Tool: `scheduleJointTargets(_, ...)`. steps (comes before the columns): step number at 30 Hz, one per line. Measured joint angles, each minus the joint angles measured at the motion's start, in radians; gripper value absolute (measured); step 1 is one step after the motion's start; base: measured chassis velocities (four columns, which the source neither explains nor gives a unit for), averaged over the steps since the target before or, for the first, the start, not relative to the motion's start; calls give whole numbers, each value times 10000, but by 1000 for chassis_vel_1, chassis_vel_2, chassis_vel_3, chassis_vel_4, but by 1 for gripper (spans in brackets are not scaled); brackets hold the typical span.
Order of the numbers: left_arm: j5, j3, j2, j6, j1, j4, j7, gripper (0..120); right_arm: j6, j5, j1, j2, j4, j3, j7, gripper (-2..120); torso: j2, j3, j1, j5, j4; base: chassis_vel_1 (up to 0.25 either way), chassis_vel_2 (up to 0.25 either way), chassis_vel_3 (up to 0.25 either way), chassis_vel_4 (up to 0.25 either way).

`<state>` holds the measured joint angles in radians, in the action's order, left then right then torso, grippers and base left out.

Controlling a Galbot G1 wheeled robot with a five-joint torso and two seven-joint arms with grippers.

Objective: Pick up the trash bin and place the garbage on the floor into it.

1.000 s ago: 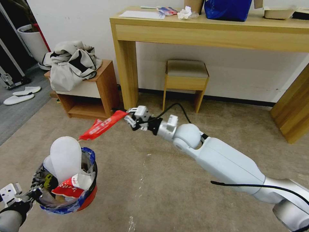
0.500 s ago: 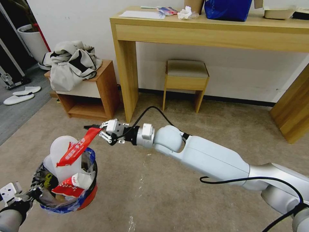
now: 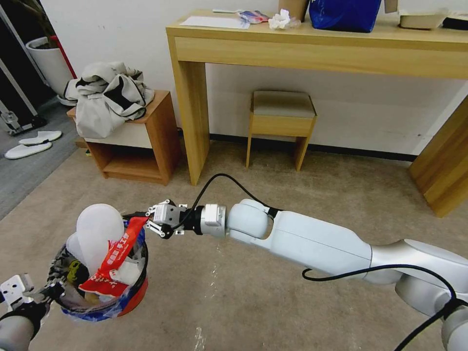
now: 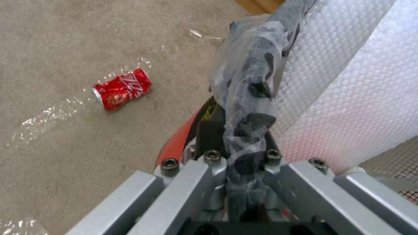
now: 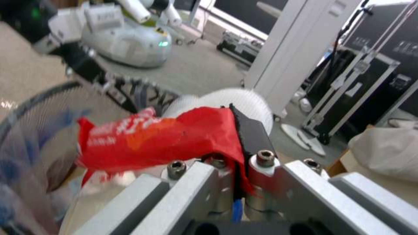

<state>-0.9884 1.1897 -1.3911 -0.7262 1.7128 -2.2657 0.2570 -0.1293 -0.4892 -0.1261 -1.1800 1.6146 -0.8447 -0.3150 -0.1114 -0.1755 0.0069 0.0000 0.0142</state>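
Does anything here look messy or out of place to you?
Yes. The small red trash bin is overfull: white slippers stick up well above its rim. A dented red can lies on the beige carpet. A heap of clothes sits on the low wooden cabinet.

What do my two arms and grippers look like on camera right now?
The right arm has glossy white shells, a silver wrist collar and a loose black cable. The right gripper is silver-grey metal with black fingers and hex bolts. The left gripper is silver-grey metal with black fingers, with a white block on its black wrist.
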Motion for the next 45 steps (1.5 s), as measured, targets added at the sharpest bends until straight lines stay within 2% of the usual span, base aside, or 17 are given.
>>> scheduleJointTargets(11,-15,0,-48,0,-15,-56,0,0,-79,221,136,-250,-400,-459,-18,0,0,0,0,0,0,0,0,0,0)
scheduleJointTargets(28,1,-18,-207,19,-35,-88,-49,0,-245,745,202,-1095,-1494,-1260,-33,0,0,0,0,-1,0,0,0,0,0)
scheduleJointTargets(45,44,-122,-239,34,-146,46,-73,0,-340,890,197,-1240,-1745,-1284,-37,0,0,-1,0,0,0,0,0,0,0)
